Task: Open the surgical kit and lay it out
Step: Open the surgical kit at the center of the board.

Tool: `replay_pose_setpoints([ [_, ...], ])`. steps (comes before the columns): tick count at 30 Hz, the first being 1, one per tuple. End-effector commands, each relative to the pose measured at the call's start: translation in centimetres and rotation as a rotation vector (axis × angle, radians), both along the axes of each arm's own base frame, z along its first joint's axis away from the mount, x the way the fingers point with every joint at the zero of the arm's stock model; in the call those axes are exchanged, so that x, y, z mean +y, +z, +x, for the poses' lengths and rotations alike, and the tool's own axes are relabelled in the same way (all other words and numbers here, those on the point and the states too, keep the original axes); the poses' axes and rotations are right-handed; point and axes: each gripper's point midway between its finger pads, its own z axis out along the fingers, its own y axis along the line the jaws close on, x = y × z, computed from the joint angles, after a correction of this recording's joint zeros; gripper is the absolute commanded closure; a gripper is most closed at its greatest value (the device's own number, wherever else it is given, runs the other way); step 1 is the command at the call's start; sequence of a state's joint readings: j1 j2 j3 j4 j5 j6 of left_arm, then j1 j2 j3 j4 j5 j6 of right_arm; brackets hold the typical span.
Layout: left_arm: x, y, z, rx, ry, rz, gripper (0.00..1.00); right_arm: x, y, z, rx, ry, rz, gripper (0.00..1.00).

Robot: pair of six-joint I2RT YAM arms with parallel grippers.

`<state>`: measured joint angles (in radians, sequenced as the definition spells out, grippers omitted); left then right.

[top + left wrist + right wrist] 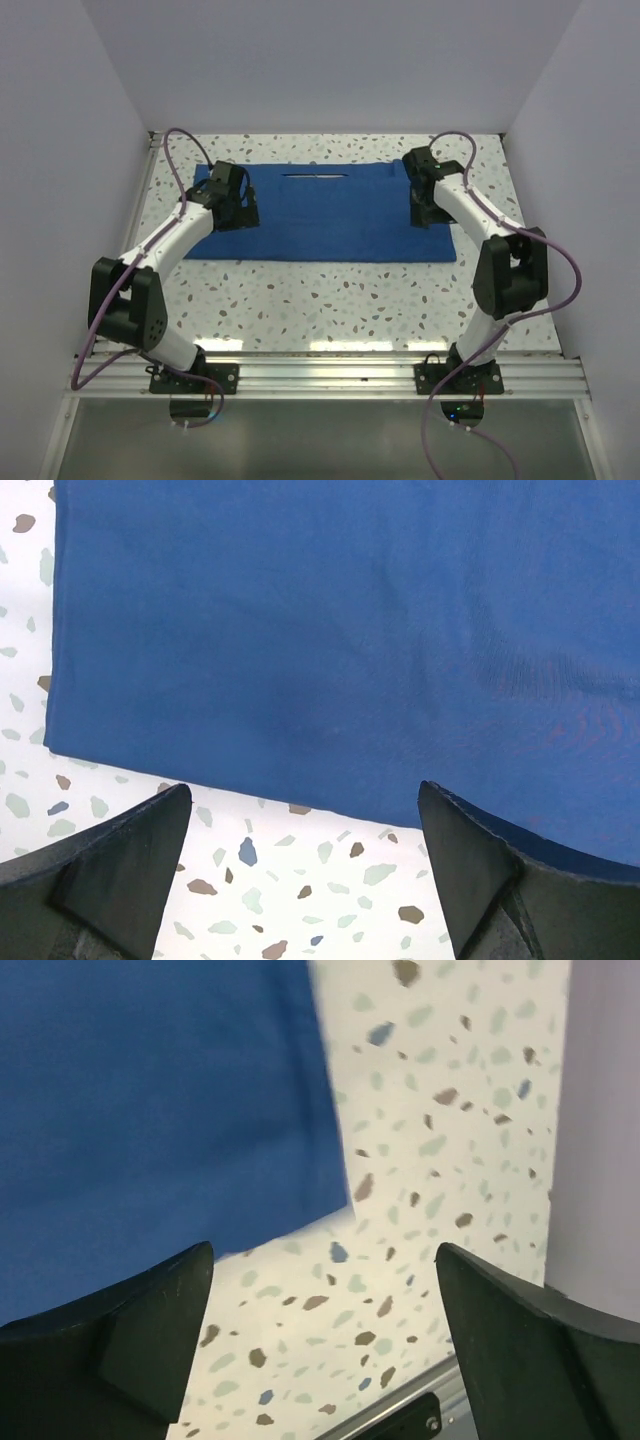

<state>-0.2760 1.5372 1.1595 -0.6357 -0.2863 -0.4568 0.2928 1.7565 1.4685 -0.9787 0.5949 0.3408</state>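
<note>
The royal-blue cloth wrap [330, 215] lies spread flat on the speckled table. One slim silver instrument [315, 176] lies on it near its far edge. The steel tray and the other instruments are out of view. My left gripper [240, 212] hovers over the cloth's left end, open and empty. In the left wrist view the left gripper [305, 790] straddles the edge of the cloth [330, 640]. My right gripper [426, 212] is over the cloth's right end, open and empty. In the right wrist view the right gripper [325, 1250] is over bare table beside a corner of the cloth [160, 1100].
The speckled table [330, 300] is enclosed by pale walls [80, 140] on the left, back and right. The right wall [600, 1110] stands close to the right gripper. A metal rail [330, 375] with the arm bases runs along the near edge.
</note>
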Motion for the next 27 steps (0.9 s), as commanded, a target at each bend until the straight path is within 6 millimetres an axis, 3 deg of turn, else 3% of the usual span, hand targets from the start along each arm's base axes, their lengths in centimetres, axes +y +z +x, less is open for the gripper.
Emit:
replay_pose_setpoints([
  [1,-0.8,1.4,1.0,-0.028,-0.033,-0.02,0.0,-4.6,1.4,-0.4,-0.06,-0.163,-0.102,0.02],
  [3,-0.7,1.3,0.9,-0.02,-0.034,-0.019,0.0,-6.0,2.0,-0.4,-0.075,-0.216,-0.096,0.01],
  [6,-0.8,1.0,0.6,-0.012,-0.033,-0.024,0.0,-6.0,3.6,0.6,-0.127,-0.246,-0.055,0.02],
  [14,-0.8,-0.4,-0.7,0.01,-0.023,-0.043,0.0,1.8,6.0,7.9,-0.264,-0.057,0.371,0.01],
  [18,-0.6,-0.8,-1.3,0.012,-0.021,-0.042,0.0,3.2,5.9,11.2,-0.299,-0.076,0.431,0.05],
  [19,-0.5,-1.0,-1.4,0.013,-0.019,-0.043,0.0,3.2,6.8,12.3,-0.331,-0.083,0.439,0.08],
  [20,-0.5,-1.3,-1.7,0.023,-0.019,-0.042,0.0,3.4,5.4,13.2,-0.311,-0.097,0.435,0.09],
  [22,-0.5,-1.6,-1.9,0.026,-0.019,-0.046,0.0,3.5,5.7,14.8,-0.347,-0.133,0.447,0.16],
  [24,-0.5,-1.9,-2.1,0.033,-0.023,-0.045,0.0,3.7,3.5,15.9,-0.315,-0.173,0.447,0.2],
  [25,-0.5,-2.0,-2.1,0.032,-0.026,-0.044,0.0,3.5,4.5,16.9,-0.35,-0.187,0.441,0.23],
  [26,-0.5,-2.0,-2.1,0.03,-0.029,-0.042,0.0,3.3,2.5,17.0,-0.304,-0.213,0.416,0.23],
  [27,-0.4,-2.1,-2.0,0.03,-0.034,-0.036,0.0,3.0,2.2,17.2,-0.307,-0.243,0.407,0.24],
])
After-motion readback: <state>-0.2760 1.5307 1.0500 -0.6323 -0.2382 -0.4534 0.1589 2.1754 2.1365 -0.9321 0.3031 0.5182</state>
